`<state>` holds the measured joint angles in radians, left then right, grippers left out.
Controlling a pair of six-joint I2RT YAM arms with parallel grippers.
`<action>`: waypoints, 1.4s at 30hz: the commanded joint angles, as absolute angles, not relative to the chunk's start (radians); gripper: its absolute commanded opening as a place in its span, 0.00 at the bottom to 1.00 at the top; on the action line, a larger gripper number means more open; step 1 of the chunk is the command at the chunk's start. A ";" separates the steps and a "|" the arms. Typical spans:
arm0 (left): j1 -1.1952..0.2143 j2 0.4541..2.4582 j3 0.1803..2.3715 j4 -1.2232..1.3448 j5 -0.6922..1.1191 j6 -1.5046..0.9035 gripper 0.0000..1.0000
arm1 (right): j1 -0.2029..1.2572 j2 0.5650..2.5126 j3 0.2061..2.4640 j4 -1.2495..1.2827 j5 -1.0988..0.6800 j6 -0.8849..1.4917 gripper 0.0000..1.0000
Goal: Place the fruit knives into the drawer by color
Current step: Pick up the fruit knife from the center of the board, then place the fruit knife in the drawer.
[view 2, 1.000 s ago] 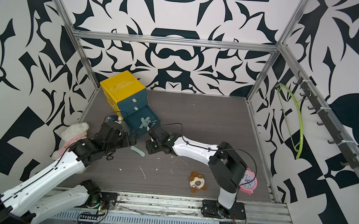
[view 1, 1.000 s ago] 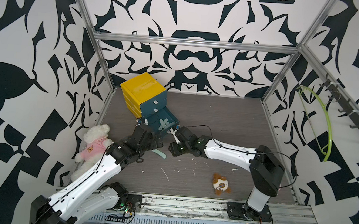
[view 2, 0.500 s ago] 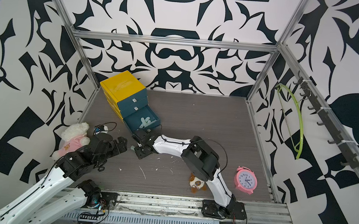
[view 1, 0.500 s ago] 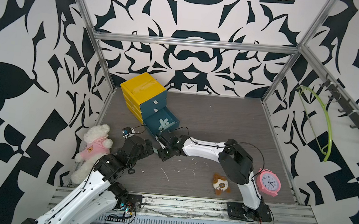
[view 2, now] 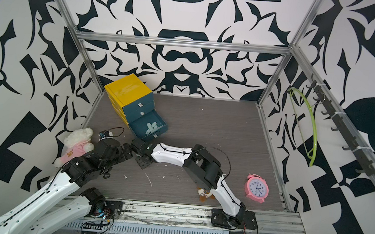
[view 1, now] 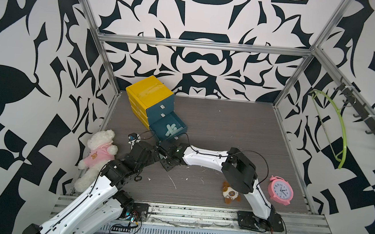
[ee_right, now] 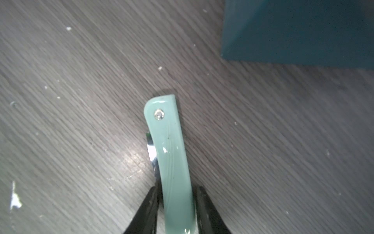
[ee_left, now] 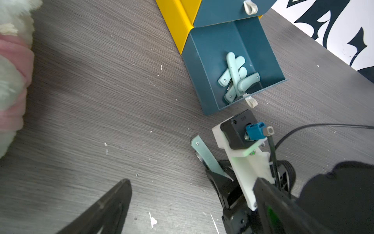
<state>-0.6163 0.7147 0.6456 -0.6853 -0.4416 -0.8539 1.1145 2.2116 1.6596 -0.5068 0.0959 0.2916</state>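
Grey wood-grain tabletop (view 1: 227, 130) w/ R jaws tight on mint fruit knife (ee_right: 174, 162) nr open teal drawer (ee_left: 218, 40), L jaws wide.

mint knife (ee_right: 174, 162), teal drawer (ee_left: 200, 66), yellow cabinet (view 1: 147, 91)

**Twin white-and-black arms, black-fingered.**
The left arm (view 1: 87, 196) and right arm (view 1: 206, 158) wear glossy white shells dotted with small dark screws, linked by bulky matte-black joint housings (view 1: 238, 170); thin black cables (ee_left: 271, 147) run along the shells and loop free at the joints. Each sits on a black base plate (view 1: 254, 220). The left gripper (ee_left: 191, 180) and right gripper (ee_right: 177, 189) have tapering black fingers. The right wrist carries a white printed bracket (ee_left: 249, 162) holding a black camera module (ee_left: 238, 129) with a blue connector (ee_left: 255, 131), its marking unreadable.
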 commanded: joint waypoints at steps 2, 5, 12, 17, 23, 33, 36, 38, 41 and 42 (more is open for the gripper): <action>-0.616 0.716 0.650 -0.695 -0.453 -0.855 0.99 | 1.126 2.229 1.659 -0.565 0.148 0.277 0.29; -0.616 0.724 0.651 -0.693 -0.452 -0.854 0.99 | 1.126 2.212 1.631 -0.540 0.163 0.276 0.23; -0.615 0.735 0.652 -0.690 -0.457 -0.854 0.99 | 1.126 2.131 1.535 -0.457 0.184 0.294 0.11; -0.615 0.745 0.645 -0.683 -0.455 -0.855 0.99 | 1.125 2.062 1.470 -0.414 0.237 0.315 0.08; -0.616 0.765 0.634 -0.668 -0.452 -0.856 0.99 | 1.105 1.971 1.359 -0.376 0.246 0.365 0.07; -0.614 0.821 0.592 -0.610 -0.428 -0.856 0.99 | 1.052 1.799 1.214 -0.342 0.254 0.430 0.06; -0.614 0.842 0.581 -0.601 -0.427 -0.856 0.99 | 1.029 1.750 1.196 -0.336 0.232 0.442 0.06; -0.614 0.852 0.570 -0.595 -0.421 -0.856 0.99 | 1.009 1.720 1.203 -0.333 0.206 0.447 0.06; -0.614 0.859 0.552 -0.584 -0.412 -0.864 0.99 | 0.987 1.704 1.255 -0.335 0.146 0.438 0.06; -0.614 0.860 0.547 -0.582 -0.411 -0.867 0.99 | 0.980 1.709 1.286 -0.336 0.129 0.433 0.07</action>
